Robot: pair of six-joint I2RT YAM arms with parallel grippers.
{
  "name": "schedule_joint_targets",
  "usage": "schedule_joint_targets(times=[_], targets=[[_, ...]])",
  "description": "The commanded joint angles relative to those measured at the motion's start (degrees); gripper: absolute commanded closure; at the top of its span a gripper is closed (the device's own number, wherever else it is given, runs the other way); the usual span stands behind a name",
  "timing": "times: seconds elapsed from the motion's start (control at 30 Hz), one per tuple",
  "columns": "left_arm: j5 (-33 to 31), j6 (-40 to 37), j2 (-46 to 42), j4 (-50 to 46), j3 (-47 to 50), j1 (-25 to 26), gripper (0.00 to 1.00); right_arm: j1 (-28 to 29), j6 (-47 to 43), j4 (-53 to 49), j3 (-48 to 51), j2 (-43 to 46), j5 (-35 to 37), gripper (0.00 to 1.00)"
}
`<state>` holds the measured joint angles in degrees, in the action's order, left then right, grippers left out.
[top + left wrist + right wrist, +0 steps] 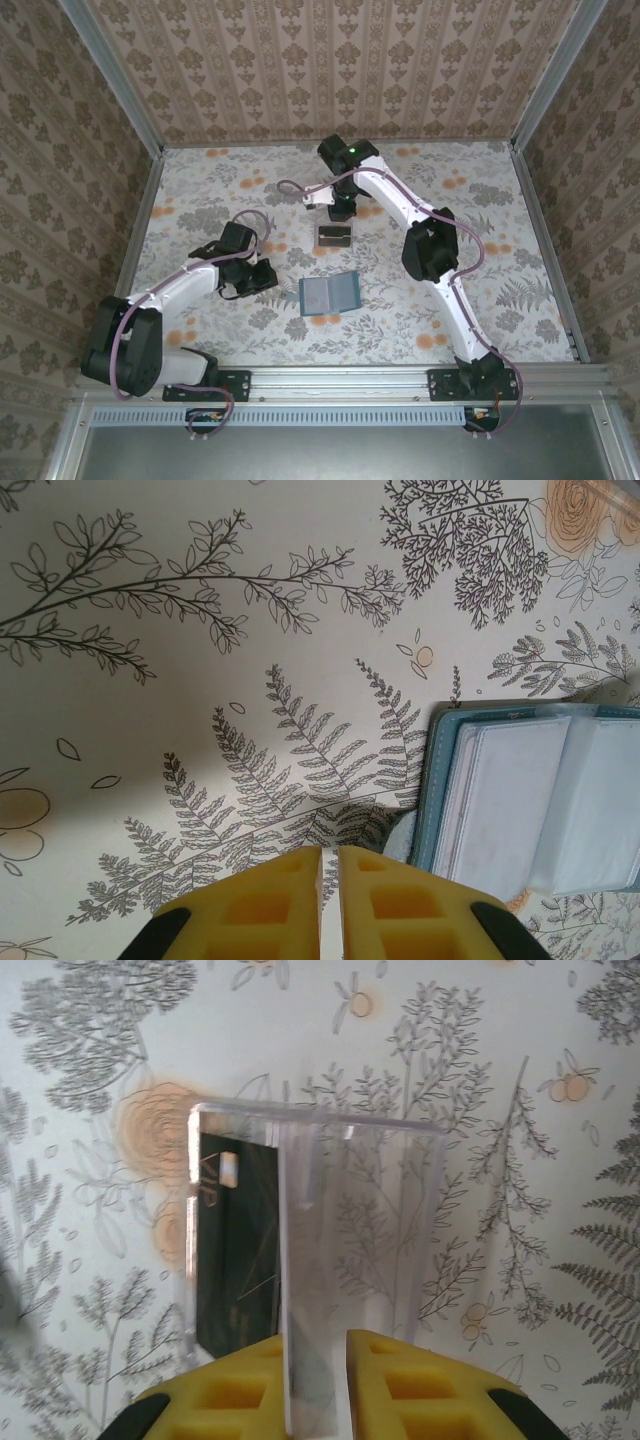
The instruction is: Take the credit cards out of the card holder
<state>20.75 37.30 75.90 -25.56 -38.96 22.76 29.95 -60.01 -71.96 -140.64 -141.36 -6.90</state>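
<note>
Left gripper (330, 852) is seen all but closed and empty, at 9 o'clock of the open holder (437, 780), in which a pale card (500, 810) is lodged. Right gripper (315, 1338) is set narrowly apart astride a wall of a clear stand (400, 1210); whether it is gripped cannot be told. A dark card (235, 1260) is stood in the stand at 9 o'clock of that wall.

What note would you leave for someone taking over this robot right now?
Left gripper: shut, empty, just beside the open card holder.
Right gripper: jaws slightly apart around an upright panel of the clear stand; whether it grips is unclear.
Done: one dark card lies at the clear stand, away from the card holder.
Left: a pale card seems to sit in the holder's sleeve; take it out.
</note>
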Motion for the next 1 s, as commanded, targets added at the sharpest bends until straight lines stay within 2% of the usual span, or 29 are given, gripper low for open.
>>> schedule_joint_targets(times=[0.0, 0.1, 0.2, 0.53, 0.67, 0.77, 0.97], targets=[[0.3, 0.0, -0.4, -1.4, 0.3, -0.5, 0.86, 0.0, 1.7, 3.9, -1.3, -0.2, 3.0, 0.79], [0.3, 0.0, -0.2, -1.5, 0.0, -0.5, 0.86, -0.2, 2.0, 4.8, -1.2, 0.2, 3.5, 0.80], [0.5, -0.1, 0.0, -1.4, -0.2, -0.5, 0.86, -0.2, 1.4, 3.1, -1.0, 0.6, 0.3, 0.86], [1.1, 0.1, 1.2, -0.4, -0.4, -0.5, 0.86, -0.2, 1.6, 1.0, -1.0, 0.6, -1.4, 0.84], [1.1, -0.1, 1.3, -0.6, -0.5, -0.4, 0.86, -0.6, 1.5, -0.5, -1.0, 1.1, -4.6, 0.87], [1.1, -0.1, 1.3, -0.6, -0.4, -0.5, 0.86, -0.7, 1.5, -0.9, -0.9, 1.0, -4.3, 0.88], [1.1, -0.2, 1.5, -0.5, -1.0, -0.5, 0.86, -1.8, 5.5, 3.3, -1.0, 1.9, -4.6, 0.87]])
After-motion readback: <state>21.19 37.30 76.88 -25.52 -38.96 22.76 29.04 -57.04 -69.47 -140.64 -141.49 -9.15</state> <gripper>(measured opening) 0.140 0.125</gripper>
